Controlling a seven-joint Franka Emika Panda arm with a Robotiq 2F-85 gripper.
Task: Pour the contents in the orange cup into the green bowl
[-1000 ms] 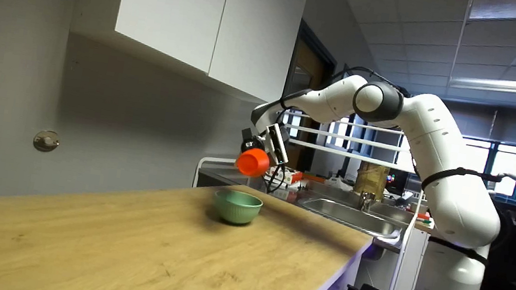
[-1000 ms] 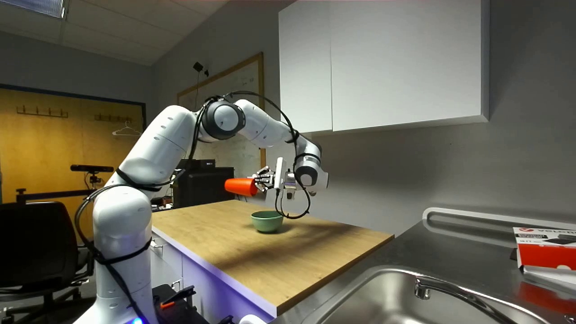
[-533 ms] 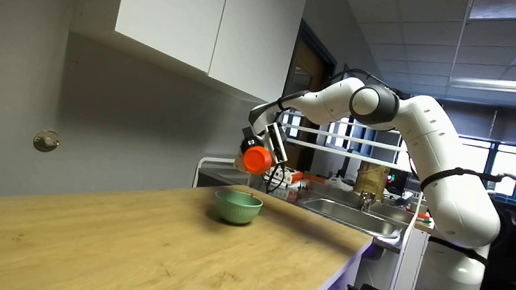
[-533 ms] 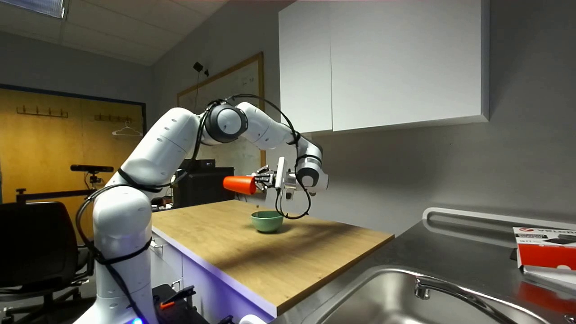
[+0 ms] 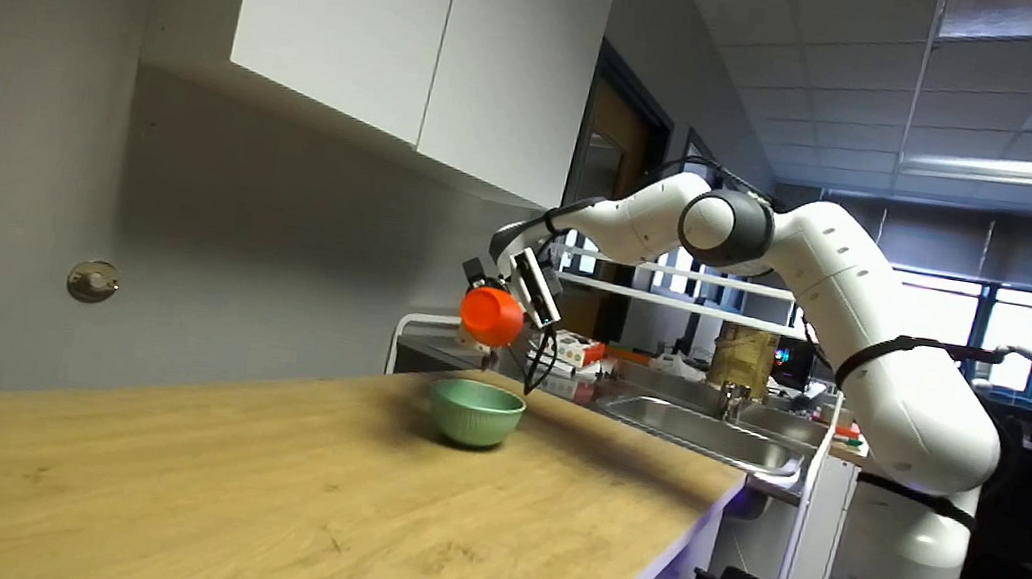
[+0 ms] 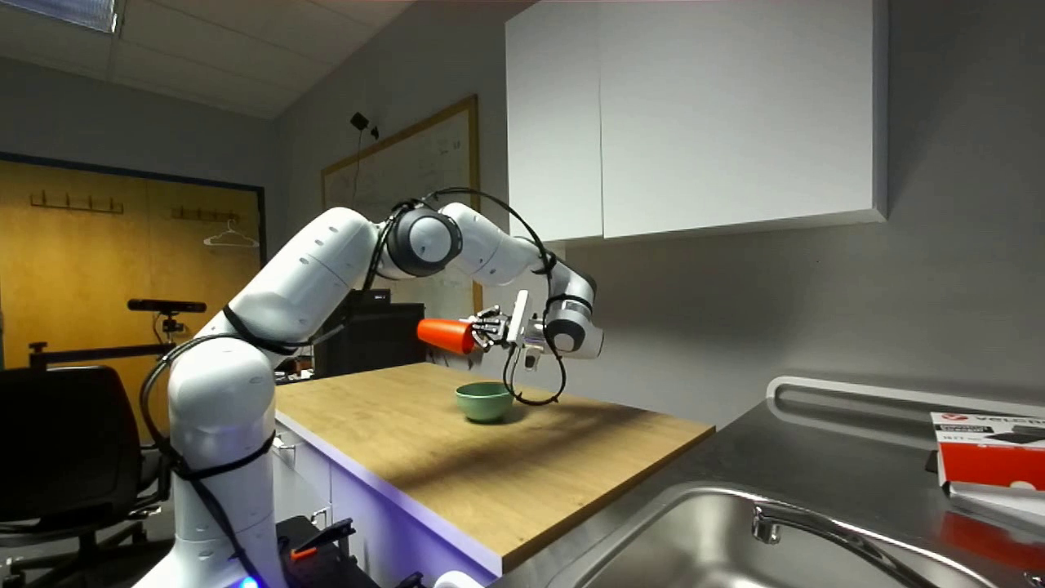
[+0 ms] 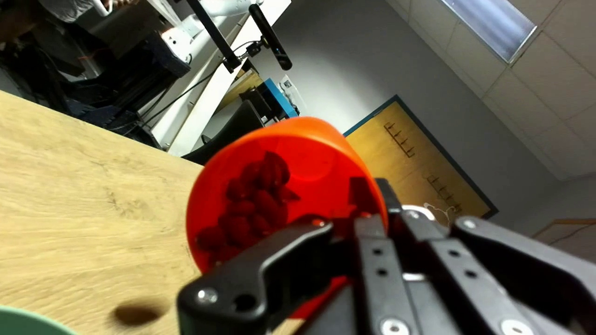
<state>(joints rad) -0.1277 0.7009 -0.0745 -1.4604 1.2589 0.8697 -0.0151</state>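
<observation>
Jointed white robot arm [image 6: 326,245]: reaches farther out over the tan wood-grain tabletop [image 6: 555,465] than half a second ago.

Tapered orange-red plastic tumbler [image 6: 445,336]: carried along by that move; in both exterior views, more nearly in line with the ribbed round green bowl [image 6: 484,406]. Judged an aim correction in mid-pour. Position: in the air, higher than the bowl, nearly on its side; as an exterior view shows, narrow base to the left, wide mouth dipped slightly to the right. Surface plain. Wrist view, to its left: one blurred brown piece [image 7: 138,313], apparently falling; landing place cannot be told. Inside: a heap of small oval pieces [image 7: 256,200], looking dark red, gathered along the side toward the tabletop. Pour therefore judged unfinished.

Two-fingered black and grey gripper [image 6: 477,329]: pinching the tumbler at its mouth end.

Green bowl: upright on the tabletop, unmoved; material uncertain, contents not visible.
</observation>
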